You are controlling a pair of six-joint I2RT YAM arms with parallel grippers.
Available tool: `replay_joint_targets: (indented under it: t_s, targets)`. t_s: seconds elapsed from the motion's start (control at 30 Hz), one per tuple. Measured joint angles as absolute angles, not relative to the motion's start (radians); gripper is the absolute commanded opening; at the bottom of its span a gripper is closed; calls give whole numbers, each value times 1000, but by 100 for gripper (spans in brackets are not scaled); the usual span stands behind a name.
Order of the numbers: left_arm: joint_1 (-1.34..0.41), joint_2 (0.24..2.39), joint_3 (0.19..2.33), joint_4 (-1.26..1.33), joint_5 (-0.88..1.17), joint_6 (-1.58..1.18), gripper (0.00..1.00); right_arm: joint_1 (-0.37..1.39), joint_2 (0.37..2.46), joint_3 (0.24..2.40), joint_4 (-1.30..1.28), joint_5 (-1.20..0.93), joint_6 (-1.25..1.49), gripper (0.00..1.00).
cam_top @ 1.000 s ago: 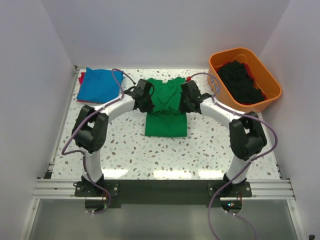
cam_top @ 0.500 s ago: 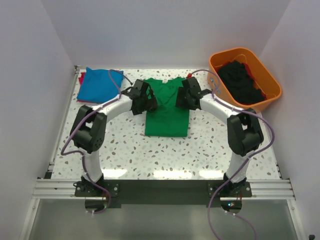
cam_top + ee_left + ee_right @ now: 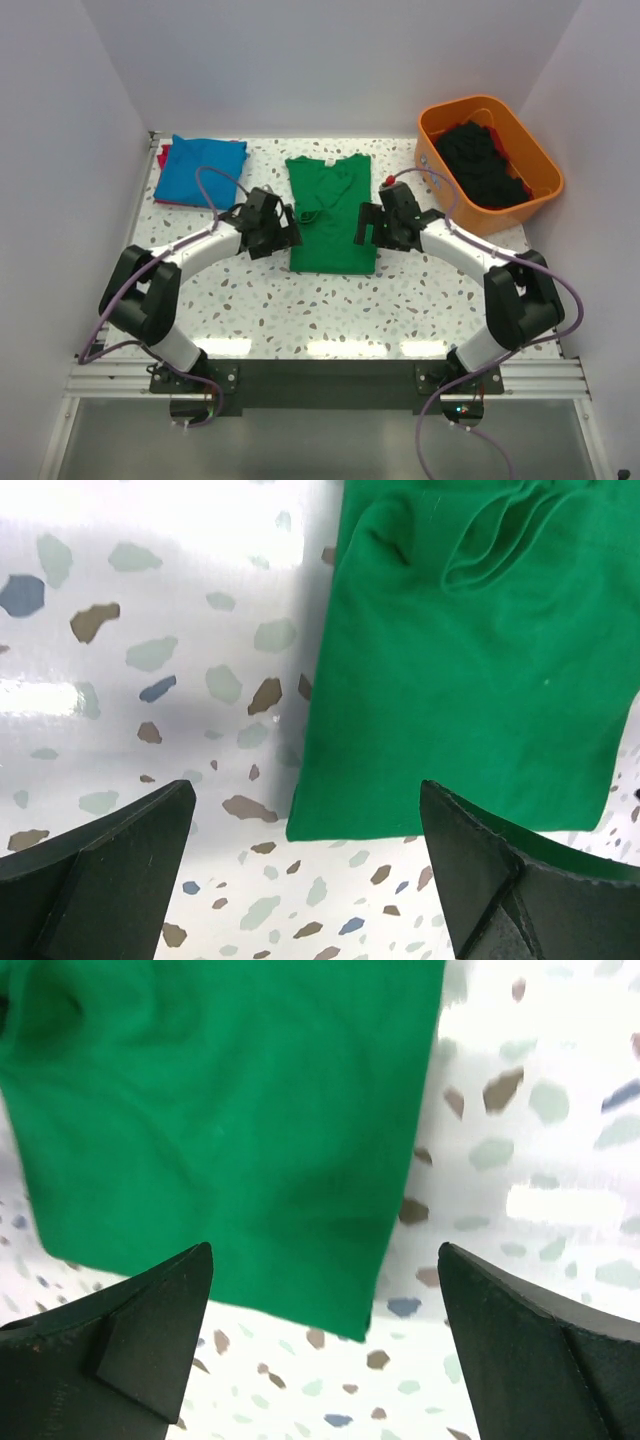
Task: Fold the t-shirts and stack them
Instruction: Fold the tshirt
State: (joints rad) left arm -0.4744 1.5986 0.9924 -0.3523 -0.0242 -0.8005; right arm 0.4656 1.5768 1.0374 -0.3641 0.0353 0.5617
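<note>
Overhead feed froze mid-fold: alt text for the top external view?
A green t-shirt, folded into a narrow strip, lies in the middle between the left gripper and right gripper. A folded blue t-shirt sits back left; an orange tub of black cloth back right.
</note>
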Motion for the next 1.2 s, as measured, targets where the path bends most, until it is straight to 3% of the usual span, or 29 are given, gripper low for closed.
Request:
replay_joint_targets:
  t_s: [0.13,0.33,0.37,0.47,0.8,0.9,0.97,1.03,1.1,1.2]
  targets:
    - [-493,1599,950,-326,12,-801,99,480,1549,949,-355,4,575,90]
    - [-524,1599,857,-261,72,-825,67,499,1503,828,-334,-42,609,72]
    - [-527,1604,855,-248,76,-829,65,500,1501,819,-331,-46,613,63]
    - [-538,1621,850,-232,79,-841,46,499,1499,793,-307,-49,627,57]
    - [-551,1651,837,-187,85,-863,0,500,1533,789,-253,-68,637,40]
    - [-556,1647,821,-160,86,-872,0,500,1551,789,-251,-72,641,32]
    - [-561,1639,805,-138,86,-876,0,500,1560,786,-245,-78,646,21]
    - [-572,1629,791,-123,85,-877,0,502,1562,779,-237,-89,649,19]
    - [-593,1613,773,-116,80,-878,0,509,1556,777,-246,-92,640,0]
    - [-640,1559,724,-121,76,-880,0,525,1491,772,-307,-87,624,0]
